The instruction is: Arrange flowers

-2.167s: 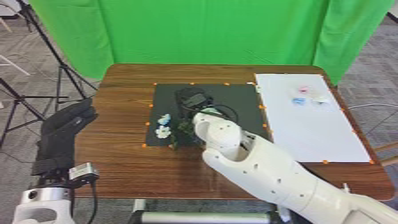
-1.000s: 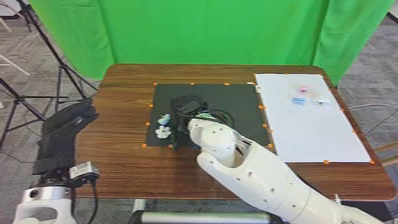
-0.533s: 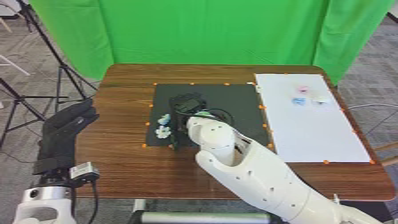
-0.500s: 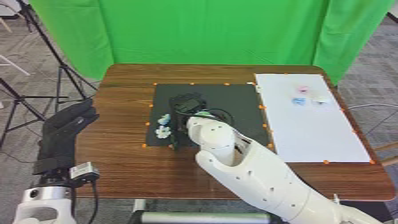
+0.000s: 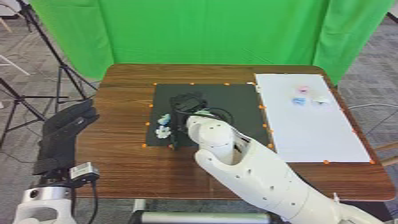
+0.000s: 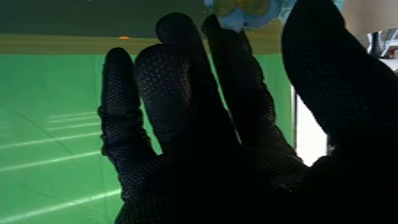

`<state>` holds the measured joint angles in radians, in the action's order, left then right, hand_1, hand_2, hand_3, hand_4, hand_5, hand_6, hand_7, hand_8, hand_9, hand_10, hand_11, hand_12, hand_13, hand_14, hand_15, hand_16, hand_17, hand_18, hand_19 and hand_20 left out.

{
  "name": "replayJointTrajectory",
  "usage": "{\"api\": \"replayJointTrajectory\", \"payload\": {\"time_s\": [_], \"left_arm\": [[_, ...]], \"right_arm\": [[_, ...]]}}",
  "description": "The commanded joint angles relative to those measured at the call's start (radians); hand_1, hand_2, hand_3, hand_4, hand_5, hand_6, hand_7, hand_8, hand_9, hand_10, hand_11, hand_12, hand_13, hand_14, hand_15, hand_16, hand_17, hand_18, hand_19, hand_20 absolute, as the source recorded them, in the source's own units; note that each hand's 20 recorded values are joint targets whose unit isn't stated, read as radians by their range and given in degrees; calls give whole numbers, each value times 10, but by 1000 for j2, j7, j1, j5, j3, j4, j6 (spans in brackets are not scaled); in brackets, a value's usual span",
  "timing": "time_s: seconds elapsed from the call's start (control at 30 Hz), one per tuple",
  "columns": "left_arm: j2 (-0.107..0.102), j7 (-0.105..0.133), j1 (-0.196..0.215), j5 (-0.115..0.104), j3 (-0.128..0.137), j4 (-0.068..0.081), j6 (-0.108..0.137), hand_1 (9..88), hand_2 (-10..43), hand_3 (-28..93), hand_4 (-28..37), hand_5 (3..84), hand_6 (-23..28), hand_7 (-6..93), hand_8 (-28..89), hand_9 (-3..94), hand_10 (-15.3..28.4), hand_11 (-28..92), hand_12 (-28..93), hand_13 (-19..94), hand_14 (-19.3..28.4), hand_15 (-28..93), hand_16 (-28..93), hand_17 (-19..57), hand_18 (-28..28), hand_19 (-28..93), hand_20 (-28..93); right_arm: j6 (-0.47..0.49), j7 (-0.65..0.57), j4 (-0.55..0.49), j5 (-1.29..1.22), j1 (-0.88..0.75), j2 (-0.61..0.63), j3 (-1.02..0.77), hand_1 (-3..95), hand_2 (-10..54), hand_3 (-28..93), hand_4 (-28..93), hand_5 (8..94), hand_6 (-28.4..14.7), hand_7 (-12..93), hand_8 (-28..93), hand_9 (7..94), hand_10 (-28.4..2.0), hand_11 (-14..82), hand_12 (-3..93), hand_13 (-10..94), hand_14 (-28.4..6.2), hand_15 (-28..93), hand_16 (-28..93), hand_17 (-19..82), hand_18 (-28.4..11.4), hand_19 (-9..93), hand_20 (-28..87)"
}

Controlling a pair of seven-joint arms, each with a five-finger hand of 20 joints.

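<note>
Legible text, numbers, brands or signs: none. Item, one: small white label [image 5: 83, 170], set at the wrist end of the left hand [image 5: 67, 125], on that hand's inner side, tilted; faint dark marks on its face, too small to read.

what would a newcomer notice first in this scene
The bright green curtain hanging behind the table stands out most. Next comes the white right arm reaching in from the bottom right, its black-gloved right hand over the dark mat, near a white flower.
</note>
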<state>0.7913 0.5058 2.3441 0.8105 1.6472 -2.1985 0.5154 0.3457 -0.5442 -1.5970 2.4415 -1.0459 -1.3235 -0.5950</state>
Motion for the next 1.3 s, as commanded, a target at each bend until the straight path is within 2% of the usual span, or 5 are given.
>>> {"api": "replayJointTrajectory", "payload": {"time_s": [0.03,0.47,0.67,0.93,1.3], "left_arm": [[-6,4,18,-4,1,-3,2,276,32,825,-163,408,109,205,-119,318,191,419,97,194,238,660,-167,-130,187,517,124],[7,11,48,0,11,-12,12,276,32,826,-162,408,110,203,-118,318,191,418,98,194,239,659,-166,-130,187,517,124],[-15,36,80,-26,20,-20,46,275,33,816,-168,407,109,202,-118,318,191,418,99,193,239,658,-166,-130,187,516,124],[-31,50,129,-37,35,-36,76,272,29,804,-181,403,107,202,-118,315,190,416,100,191,237,658,-165,-130,187,515,124],[-45,54,117,-46,18,-37,83,270,28,798,-186,401,107,203,-118,314,189,417,100,190,238,658,-164,-130,187,515,124]], "right_arm": [[-23,-34,-5,-29,46,8,18,368,-95,855,-258,591,-84,230,-132,548,-220,401,207,569,-154,843,168,140,-283,792,148],[-38,-65,-16,-64,103,45,38,374,-82,873,-255,592,-90,222,-127,551,-223,394,206,567,-158,844,165,139,-284,770,194],[-41,-85,-72,-123,137,141,13,370,-72,871,-256,591,-89,224,-127,550,-225,387,204,569,-157,842,162,151,-284,772,202],[-7,-118,-139,-233,96,282,-117,347,-58,845,-249,570,-92,209,-126,541,-230,354,195,577,-154,838,152,172,-270,788,192],[-62,-199,-123,-327,28,454,-216,337,-56,844,-243,550,-96,203,-121,532,-231,342,194,577,-153,835,150,171,-268,797,169]]}}
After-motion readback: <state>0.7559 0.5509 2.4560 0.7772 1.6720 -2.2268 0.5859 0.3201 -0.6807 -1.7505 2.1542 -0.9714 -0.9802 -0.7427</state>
